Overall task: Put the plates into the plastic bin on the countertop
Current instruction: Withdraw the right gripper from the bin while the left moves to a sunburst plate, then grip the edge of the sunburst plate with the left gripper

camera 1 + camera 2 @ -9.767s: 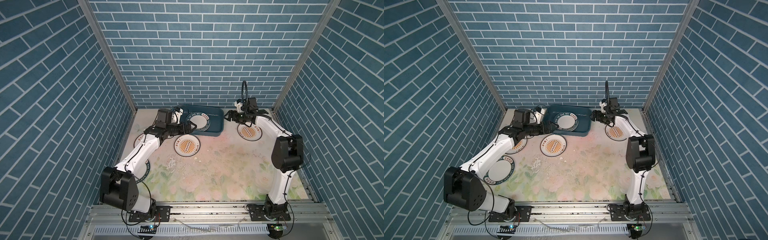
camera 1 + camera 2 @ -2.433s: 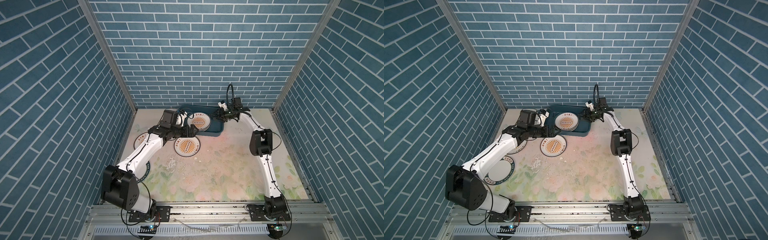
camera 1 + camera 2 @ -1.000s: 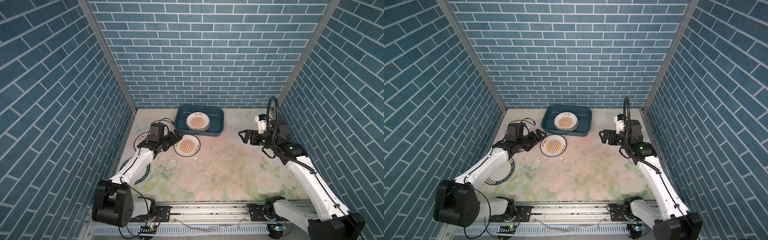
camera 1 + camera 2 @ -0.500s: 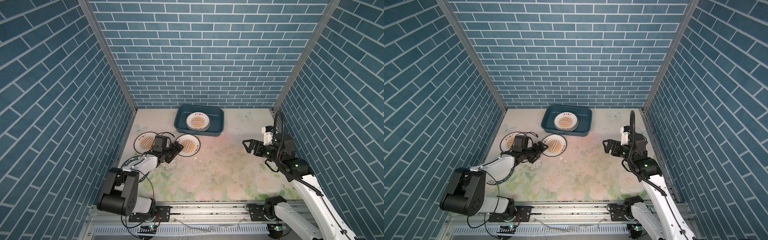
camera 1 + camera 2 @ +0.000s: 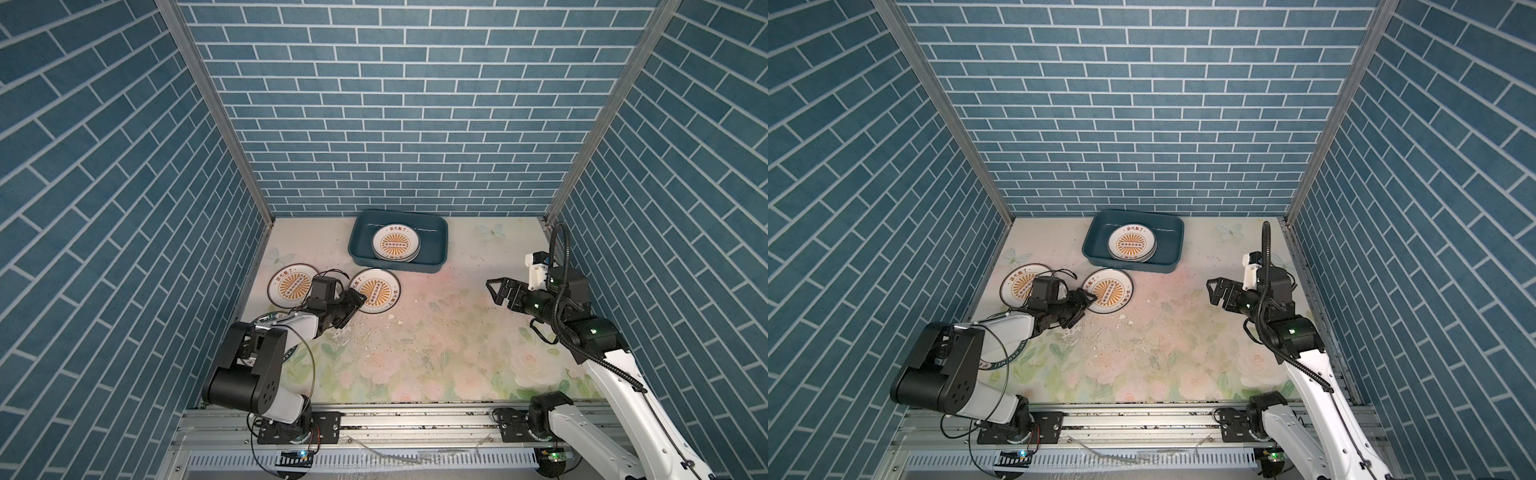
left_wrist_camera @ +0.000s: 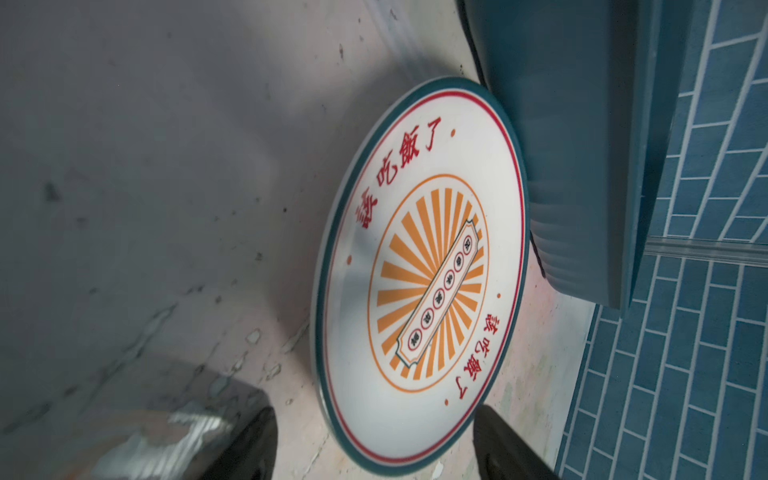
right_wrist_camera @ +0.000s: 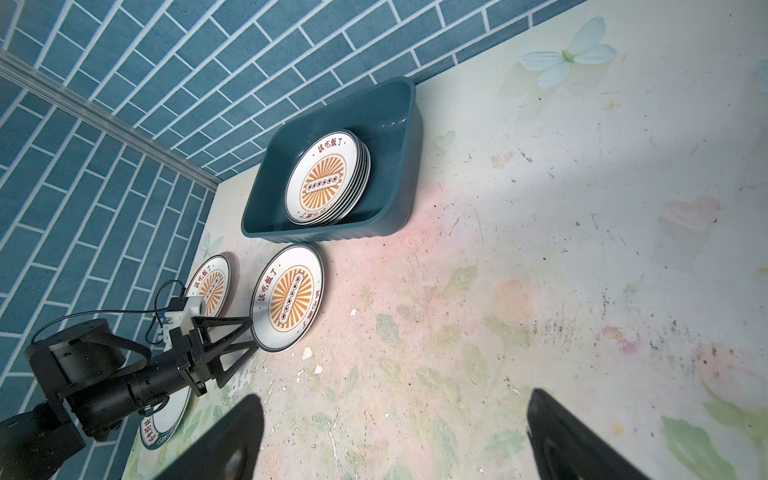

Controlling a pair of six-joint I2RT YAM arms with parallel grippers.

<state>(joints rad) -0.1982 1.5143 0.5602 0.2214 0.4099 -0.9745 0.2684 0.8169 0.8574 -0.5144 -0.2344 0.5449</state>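
The teal plastic bin (image 5: 444,245) (image 5: 1177,245) stands at the back of the flowered countertop (image 5: 436,353) and holds a stack of sunburst plates (image 5: 396,246) (image 7: 328,178). Just in front of it a sunburst plate (image 5: 376,289) (image 6: 419,270) lies flat. My left gripper (image 5: 359,301) (image 6: 374,411) is open, and the plate's near rim lies between its jaws. Another sunburst plate (image 5: 291,284) (image 5: 1021,286) lies further left. Over the right side of the countertop my right gripper (image 5: 494,293) (image 7: 392,415) hangs open with nothing in it.
A green-rimmed plate (image 5: 1000,361) lies mostly hidden under my left arm. White chips (image 5: 395,322) and scuffs mark the middle of the countertop. Blue brick walls close in three sides, and a metal rail (image 5: 415,419) runs along the front.
My left gripper has moved down to the plate's rim and its jaws have narrowed. My right arm has drawn back from the bin towards the front right, still open.
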